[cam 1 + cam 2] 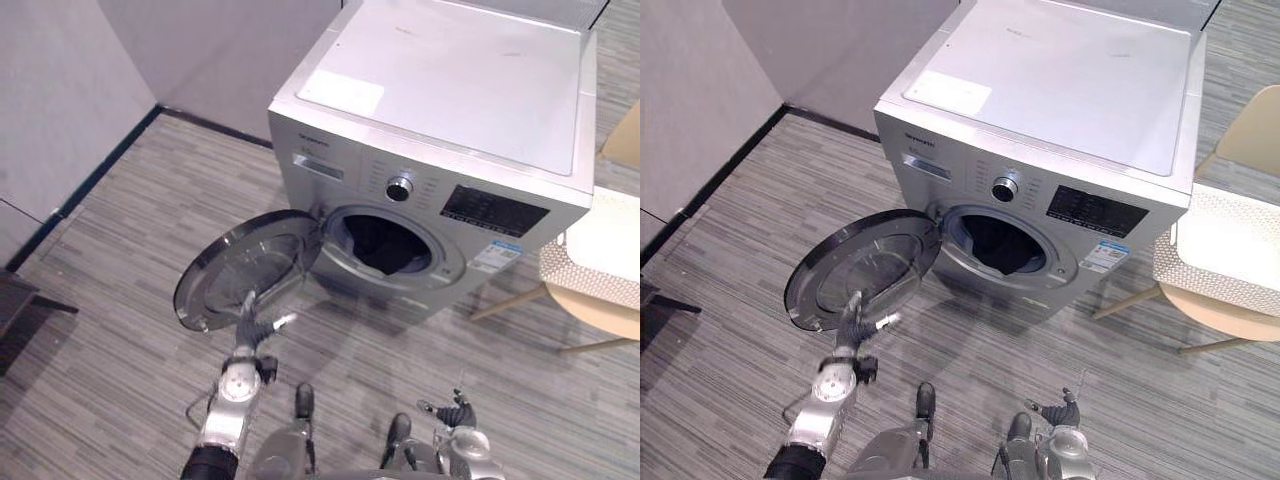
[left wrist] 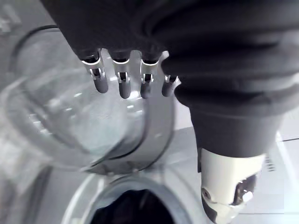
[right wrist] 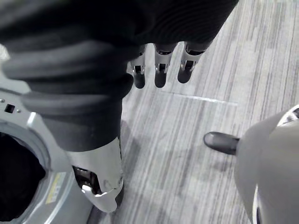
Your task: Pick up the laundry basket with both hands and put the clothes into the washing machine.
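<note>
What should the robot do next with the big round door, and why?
Probably push the door shut with the left hand. Dark clothes already lie inside the washing machine, the door hangs wide open, and the left hand, open and straight, is right by the door's lower rim. The right hand hangs low, open and holding nothing.

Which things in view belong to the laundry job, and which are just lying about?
Job: washer, its open door, dark clothes in the drum, left hand by the door, right hand low on the right.
Lying about: chair beside the washer.
</note>
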